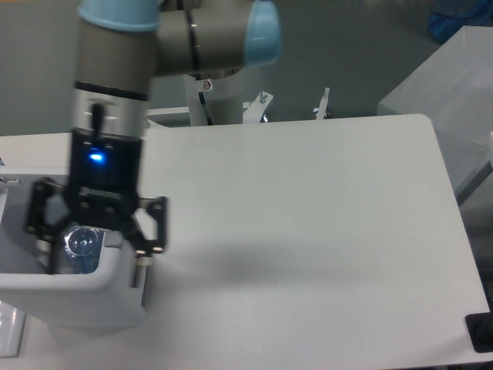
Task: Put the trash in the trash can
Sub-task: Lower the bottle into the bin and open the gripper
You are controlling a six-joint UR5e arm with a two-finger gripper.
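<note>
The gripper [96, 237] hangs over the trash can [85, 297] at the left edge of the white counter [308, 231], its two black fingers [152, 225] spread wide and grasping nothing. Directly below, between those fingers, the bottle [82, 245] stands inside the trash can with its round end facing up (the label is hard to make out here). The crumpled wrapper cannot be told apart.

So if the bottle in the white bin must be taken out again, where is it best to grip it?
Probably at the neck just under the cap, coming straight down. The bottle appears to stand cap-up in the trash can, whose walls block the sides. The gripper hangs open above it.
</note>
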